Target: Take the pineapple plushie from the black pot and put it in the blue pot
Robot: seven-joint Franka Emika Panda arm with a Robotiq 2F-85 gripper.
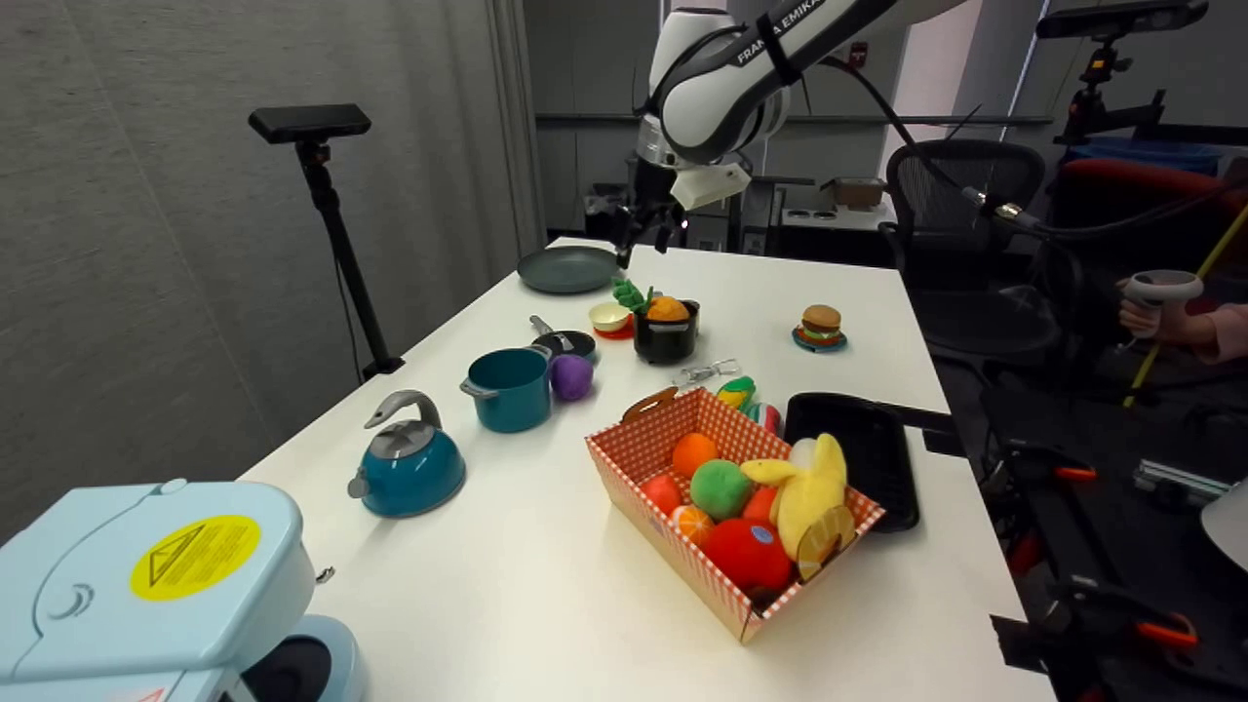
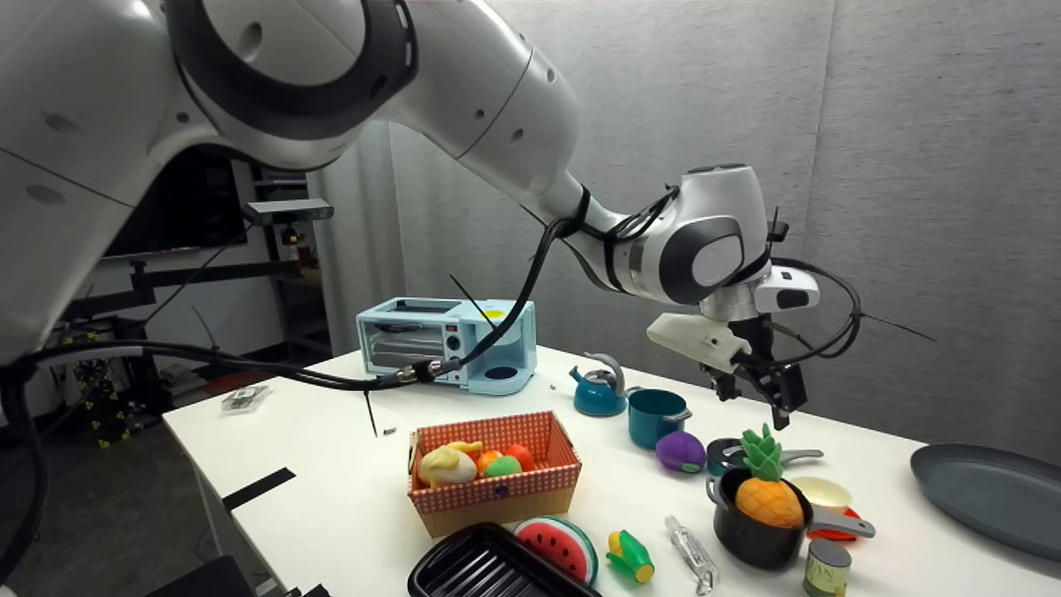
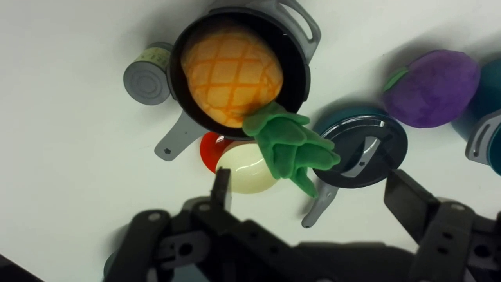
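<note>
In an exterior view, a white robot arm (image 1: 721,107) is arching over the far end of a white counter (image 1: 468,585), its black tool (image 1: 644,249) hanging toward the far left corner with jaws apart. The pineapple plushie (image 1: 668,309) is sitting in the black pot (image 1: 666,341), its green crown (image 1: 632,295) leaning toward the left edge. The blue pot (image 1: 512,395) is standing closer to that edge, just beside a purple plush toy (image 1: 571,377). A flat grey pan (image 1: 568,269) is occupying the far left corner, a teal kettle (image 1: 414,480) is standing by the left edge, and a pale blue appliance (image 1: 166,575) is standing toward the near left corner. Toward the right edge, a checkered basket (image 1: 643,439) is holding soft toys — with a black tray (image 1: 863,439) lying beside it and a toy burger (image 1: 821,324) resting farther up that edge.

In an exterior view, the tool is hanging close above the crown, its jaws parted, while the plushie is sitting in the black pot with its leaves uppermost. A can (image 2: 827,568) is standing just beside that pot; the blue pot is standing nearer the edge along the grey wall (image 2: 953,249).

In the wrist view, the tool's fingers (image 3: 410,205) are standing wide apart, the crown's leaf tips showing in the gap between them. The plushie's orange body is lying inside the black pot, and a cream bowl (image 3: 244,174) and a small pan (image 3: 379,156) are showing partly behind the leaves.
</note>
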